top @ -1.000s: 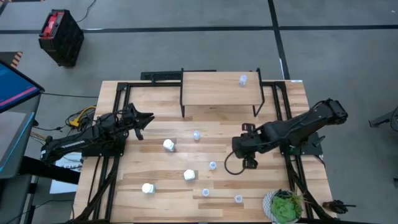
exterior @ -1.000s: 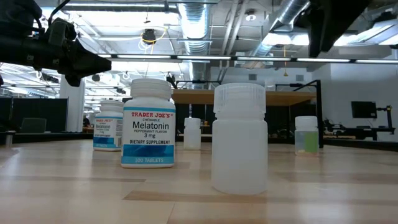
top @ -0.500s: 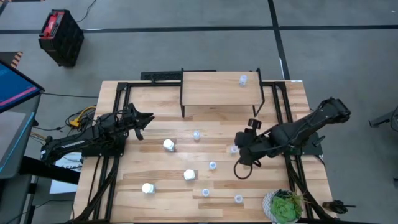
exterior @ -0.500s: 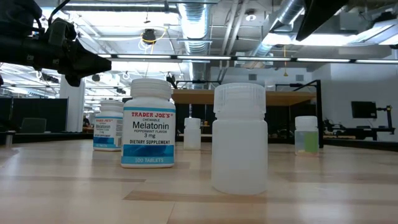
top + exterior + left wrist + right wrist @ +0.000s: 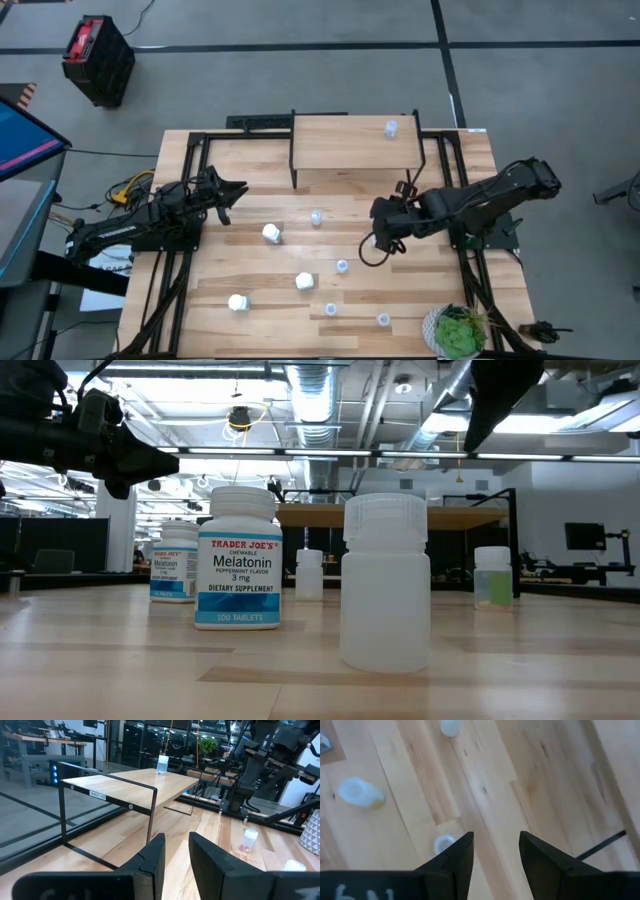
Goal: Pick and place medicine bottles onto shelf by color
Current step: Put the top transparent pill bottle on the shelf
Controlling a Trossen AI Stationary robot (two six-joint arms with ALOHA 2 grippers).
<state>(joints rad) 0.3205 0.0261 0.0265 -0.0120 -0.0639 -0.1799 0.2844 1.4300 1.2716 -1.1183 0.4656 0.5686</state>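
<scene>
High view, white bottles [image 5: 271, 233], translucent bottles [image 5: 342, 266]

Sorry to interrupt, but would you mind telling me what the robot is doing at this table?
It is sorting medicine bottles onto the shelf. One clear bottle already stands there. The right gripper hangs open and empty above the table, in front of the shelf, among the small bottles. The left gripper waits at the left side.
</scene>
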